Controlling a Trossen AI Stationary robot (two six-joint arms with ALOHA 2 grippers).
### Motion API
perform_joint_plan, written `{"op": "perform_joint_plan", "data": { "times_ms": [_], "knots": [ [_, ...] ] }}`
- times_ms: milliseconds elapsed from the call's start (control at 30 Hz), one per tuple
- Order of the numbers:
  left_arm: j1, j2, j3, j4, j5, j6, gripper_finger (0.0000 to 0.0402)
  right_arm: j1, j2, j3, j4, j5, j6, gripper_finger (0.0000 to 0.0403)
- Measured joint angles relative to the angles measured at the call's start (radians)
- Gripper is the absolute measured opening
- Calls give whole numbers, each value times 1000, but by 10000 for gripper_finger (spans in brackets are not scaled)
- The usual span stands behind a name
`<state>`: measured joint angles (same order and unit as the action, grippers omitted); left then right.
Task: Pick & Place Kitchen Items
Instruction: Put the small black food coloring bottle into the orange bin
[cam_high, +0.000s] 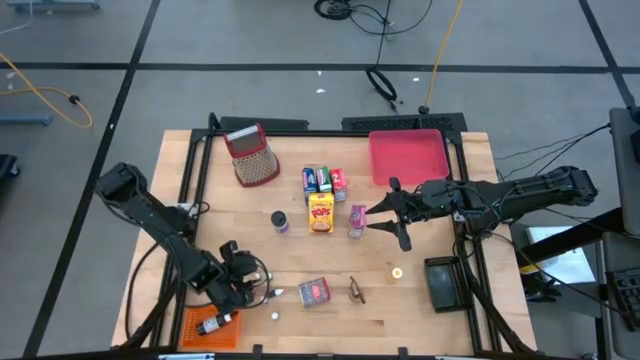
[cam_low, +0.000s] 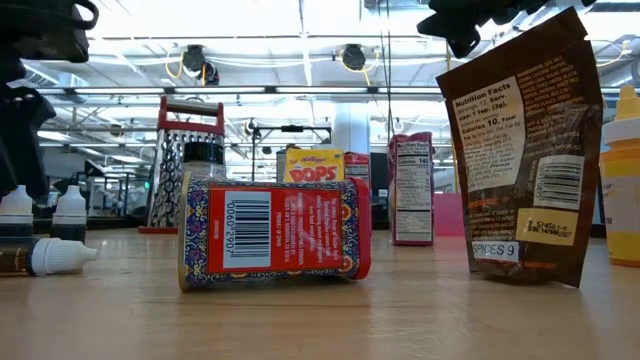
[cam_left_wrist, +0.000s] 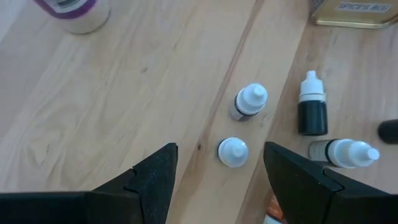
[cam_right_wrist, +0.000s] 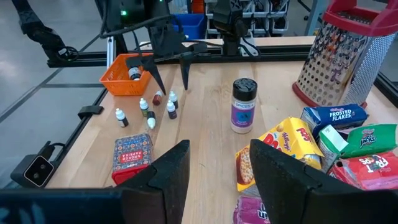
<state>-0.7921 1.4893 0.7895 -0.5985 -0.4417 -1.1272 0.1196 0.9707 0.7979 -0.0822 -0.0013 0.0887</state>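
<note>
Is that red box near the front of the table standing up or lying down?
Lying down. The red box rests on its long side on the table in the low view, barcode and print turned sideways.

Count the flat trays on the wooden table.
3. In the high view, the pink plastic tray lies at the top right, the black tray at the lower right edge, and the orange tray at the bottom left corner. None seems hidden.
</note>
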Motion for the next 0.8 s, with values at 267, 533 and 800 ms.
{"op": "perform_joint_plan", "data": {
  "times_ms": [267,533,800],
  "knots": [
    [0,57,0,33,23,-8,243,0,0,0,1,0,0,160],
    [2,65,0,33,24,11,142,0,0,0,2,0,0,160],
    [1,65,0,47,17,19,8,0,0,0,2,0,0,160]
  ]
}}
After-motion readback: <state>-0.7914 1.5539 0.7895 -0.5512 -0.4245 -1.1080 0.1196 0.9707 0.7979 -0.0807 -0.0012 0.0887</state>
